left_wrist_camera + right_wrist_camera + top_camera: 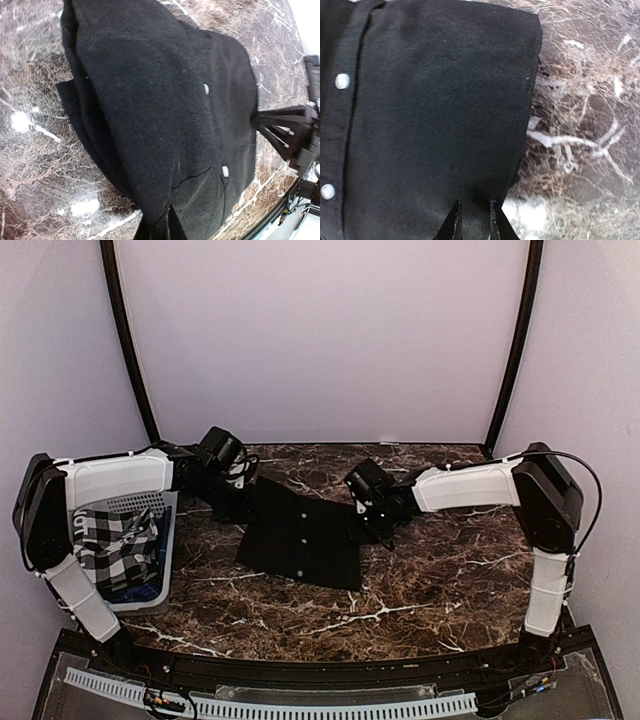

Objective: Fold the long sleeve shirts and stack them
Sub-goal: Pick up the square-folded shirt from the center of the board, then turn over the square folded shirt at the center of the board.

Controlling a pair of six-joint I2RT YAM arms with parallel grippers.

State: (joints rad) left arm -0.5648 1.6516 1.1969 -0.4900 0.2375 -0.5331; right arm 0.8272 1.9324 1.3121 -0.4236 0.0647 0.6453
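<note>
The long sleeve shirt (320, 540) lies on the dark, white-veined marble counter (440, 570), roughly in the middle between the two arms. It is plain black and folded into a flat, roughly square panel that sits slightly skewed to the counter's edges. Its near and right edges are straight, and its far-left corner is gathered into thick bunched folds. At the counter's left end stands a white slatted basket (140, 503) with a black-and-white checked cloth (115, 545) inside. The left claw (238, 498) is clamped on the bunched far-left corner of the shirt. The right claw (474, 220) pinches the shirt's right edge, its dark fingertips (454, 222) nearly together with cloth between them. Small pale buttons (342, 81) run in a row down the placket.
</note>
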